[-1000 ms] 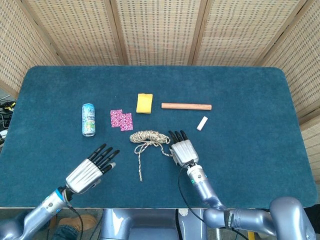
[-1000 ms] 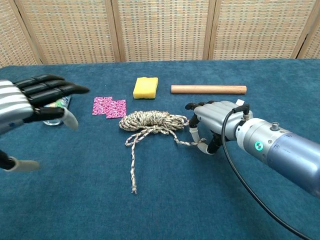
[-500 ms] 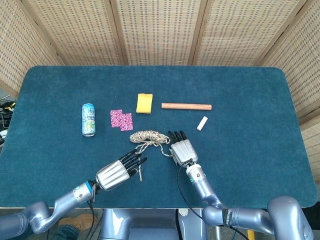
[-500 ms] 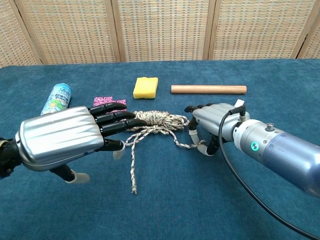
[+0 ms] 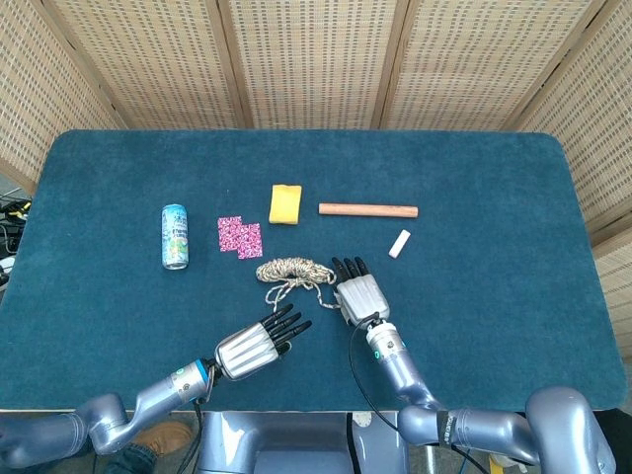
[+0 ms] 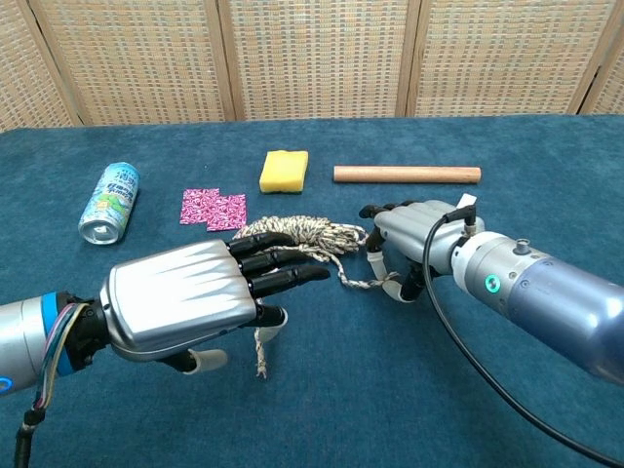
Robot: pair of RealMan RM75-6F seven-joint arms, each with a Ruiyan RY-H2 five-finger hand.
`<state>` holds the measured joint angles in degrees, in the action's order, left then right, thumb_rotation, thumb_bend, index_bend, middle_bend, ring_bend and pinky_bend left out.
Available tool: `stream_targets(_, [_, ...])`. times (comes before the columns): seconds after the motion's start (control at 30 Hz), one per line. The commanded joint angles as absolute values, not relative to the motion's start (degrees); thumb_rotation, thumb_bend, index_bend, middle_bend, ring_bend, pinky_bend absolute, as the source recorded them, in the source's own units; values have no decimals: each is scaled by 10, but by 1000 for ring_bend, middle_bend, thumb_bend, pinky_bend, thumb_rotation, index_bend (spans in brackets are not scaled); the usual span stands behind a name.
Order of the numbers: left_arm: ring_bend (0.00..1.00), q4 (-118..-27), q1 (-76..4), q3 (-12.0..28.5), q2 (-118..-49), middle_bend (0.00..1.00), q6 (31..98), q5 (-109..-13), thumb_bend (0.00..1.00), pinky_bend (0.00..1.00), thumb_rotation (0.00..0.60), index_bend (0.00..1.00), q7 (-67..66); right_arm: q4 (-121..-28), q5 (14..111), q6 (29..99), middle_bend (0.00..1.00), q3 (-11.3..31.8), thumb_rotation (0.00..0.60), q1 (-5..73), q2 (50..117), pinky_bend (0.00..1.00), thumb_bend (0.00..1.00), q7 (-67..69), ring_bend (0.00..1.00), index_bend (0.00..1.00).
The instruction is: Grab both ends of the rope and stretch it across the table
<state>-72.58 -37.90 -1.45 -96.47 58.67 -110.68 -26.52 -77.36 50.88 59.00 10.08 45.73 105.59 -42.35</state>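
The beige braided rope (image 5: 294,269) lies coiled mid-table, and in the chest view its coil (image 6: 297,232) sits between my two hands. One strand runs right to my right hand (image 5: 360,293), which pinches that end low by the thumb (image 6: 414,239), its other fingers stretched out. The other tail (image 6: 259,353) trails toward the front edge. My left hand (image 5: 255,346) hovers over that tail with its fingers extended and apart, holding nothing (image 6: 195,302). It hides most of the tail.
On the blue cloth table (image 5: 494,296), a drink can (image 5: 175,235) lies at the left. Two pink patches (image 5: 240,236), a yellow sponge (image 5: 286,203), a wooden dowel (image 5: 367,209) and a small white piece (image 5: 399,243) lie behind the rope.
My left hand has swept right and forward from the table's left front to above the rope's loose tail. The right hand has stayed put at its end.
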Motion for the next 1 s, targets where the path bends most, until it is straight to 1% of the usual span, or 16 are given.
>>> stream_targets(0.03, [0,-716,-382,-17,-973,0,586,-1102,274,0,600,463,-267,-772,508,589,0,101,600,458,1057,0,449,-423,0,638])
stream_targets(0.1, [0,-704,-385,-18,-985,0,586,-1096,285,0,600,509,-261,-768,507,587,0,101,600,459,1060,0,450,-422,0,638])
stream_targets(0.2, [0,-692,-389,-21,-997,0,586,-1092,299,0,600,544,-260,-762,506,584,0,101,600,459,1062,0,449,-421,0,638])
stream_targets(0.53, [0,-672,-401,-28,-1014,0,591,-1082,298,0,600,543,-259,-751,505,579,0,102,600,460,1067,0,457,-415,0,638])
stream_targets(1.0, [0,-663,-417,-34,-1041,0,575,-1064,333,0,600,543,-266,-743,505,574,0,103,600,460,1067,0,465,-410,0,638])
